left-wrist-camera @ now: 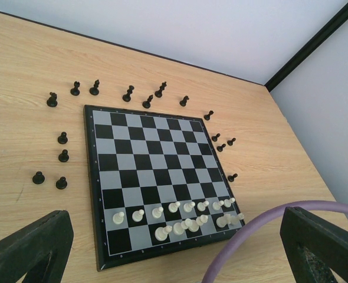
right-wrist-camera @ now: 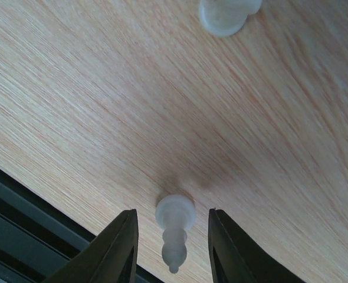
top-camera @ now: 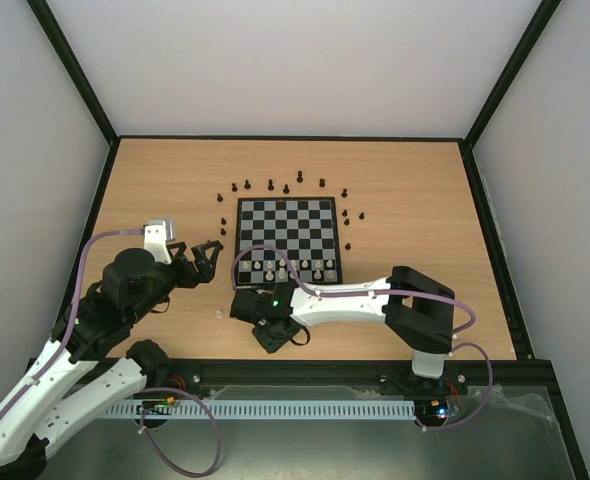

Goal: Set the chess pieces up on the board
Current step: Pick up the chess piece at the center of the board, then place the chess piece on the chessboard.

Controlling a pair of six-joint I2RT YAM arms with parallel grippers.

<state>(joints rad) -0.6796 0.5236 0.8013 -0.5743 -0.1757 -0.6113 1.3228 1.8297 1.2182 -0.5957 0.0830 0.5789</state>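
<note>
1. Your right pincer (right-wrist-camera: 171, 212) points down at the table (right-wrist-camera: 91, 88), its jaws partly drawn in and straddling one cream-white piece (right-wrist-camera: 175, 227).
2. That piece stands upright on the bare wood between the two fingers (right-wrist-camera: 118, 247). A strip of table shows on each side of it, so the jaws are released and hold nothing. It has a round base and a ringed stem, but from this angle you cannot tell for sure which chessman it is.
3. In the right wrist view, a second white piece (right-wrist-camera: 224, 15) stands at about 1 o'clock from the straddled one, well apart and cut off by the top edge. The dark rail (right-wrist-camera: 20, 206) at the table's near edge runs past at 7 to 8 o'clock.
4. In the top view, the board (top-camera: 287, 222) lies at 12 to 1 o'clock of your right pincer, nearby, so the straddled piece sits off the board beyond its near-left corner.
5. The white pieces (left-wrist-camera: 174, 207) already on the board fill most of its two rows at 6 o'clock.
6. The black pieces (left-wrist-camera: 75, 88) stand off the board on the wood, ringed around it from 9 o'clock through 12 to 3.
7. Your left pincer (left-wrist-camera: 174, 244) hangs at 9 o'clock of the board, jaws spread wide and released, with nothing between them.
</note>
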